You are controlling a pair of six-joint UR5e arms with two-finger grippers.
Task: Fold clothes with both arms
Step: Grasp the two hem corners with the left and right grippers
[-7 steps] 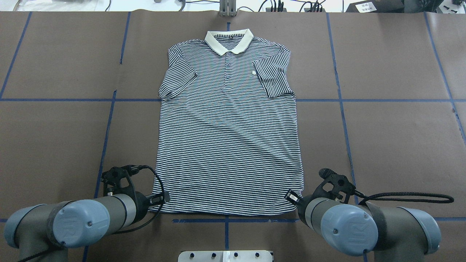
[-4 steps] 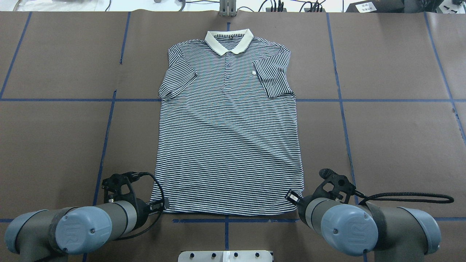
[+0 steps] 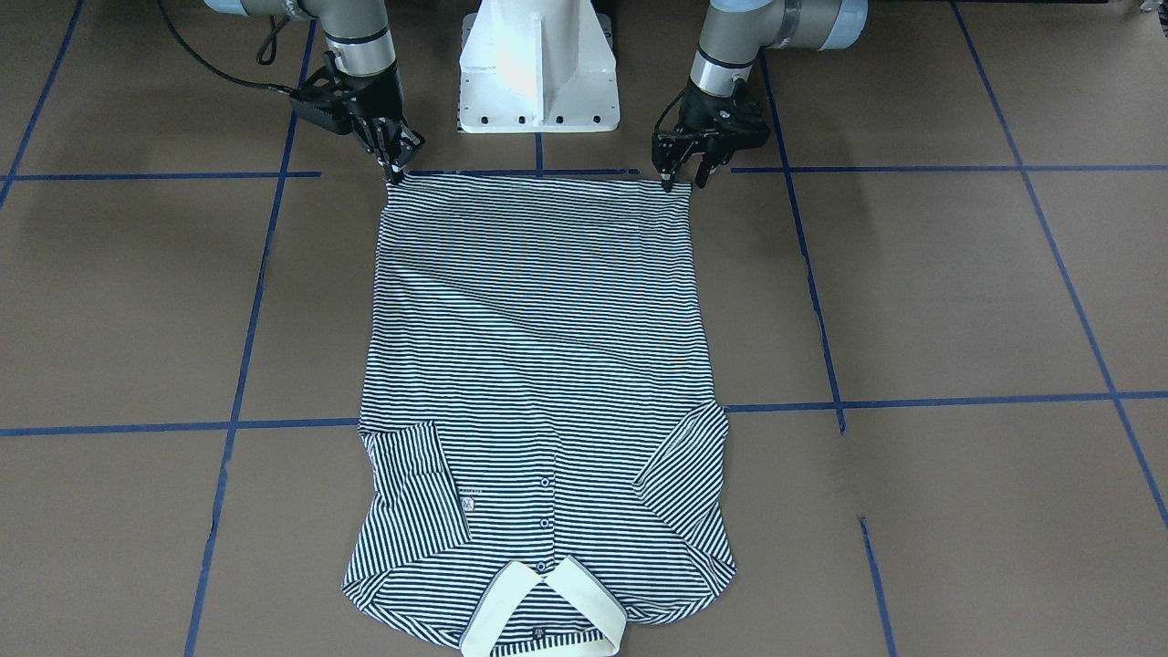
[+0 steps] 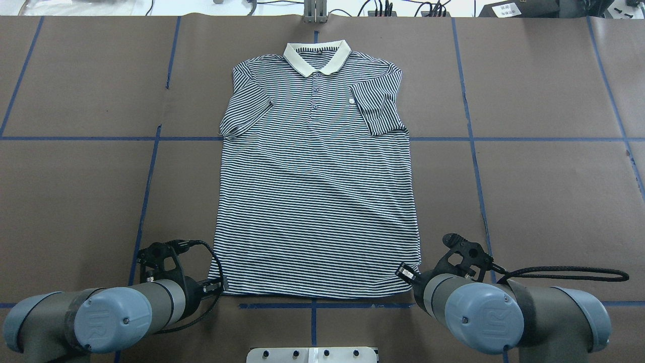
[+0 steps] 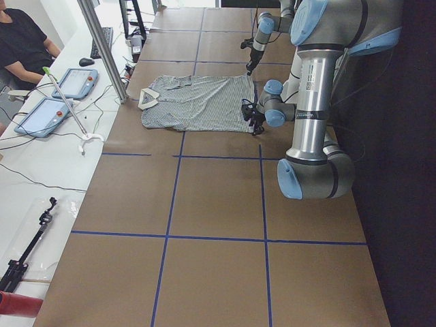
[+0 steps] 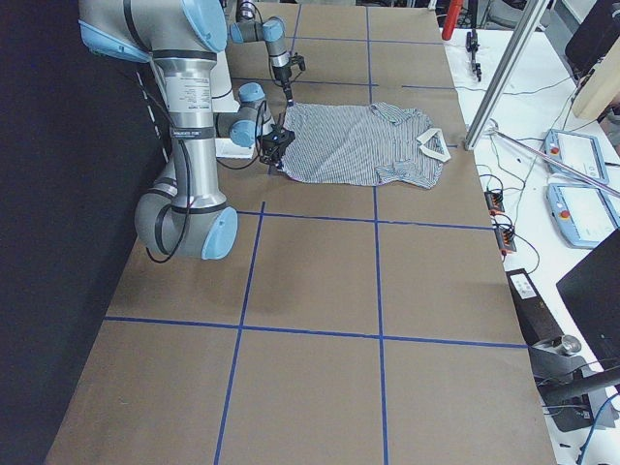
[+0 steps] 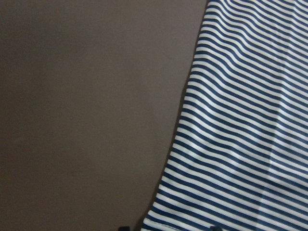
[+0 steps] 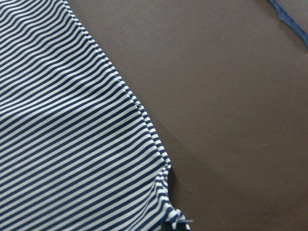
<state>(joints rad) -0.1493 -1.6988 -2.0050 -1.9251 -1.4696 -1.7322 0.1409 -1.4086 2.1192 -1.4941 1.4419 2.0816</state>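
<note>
First, at the near hem of the polo shirt (image 4: 315,201), the right gripper (image 3: 396,167) is clamped on the puckered corner at 5 o'clock in the overhead view. The left gripper (image 3: 683,181) stands with its fingers apart astride the corner at 7 o'clock. Beyond, the shirt lies flat and face up on the brown table (image 4: 544,191), sleeves tucked inward, cream collar (image 4: 317,55) at 12 o'clock.
</note>
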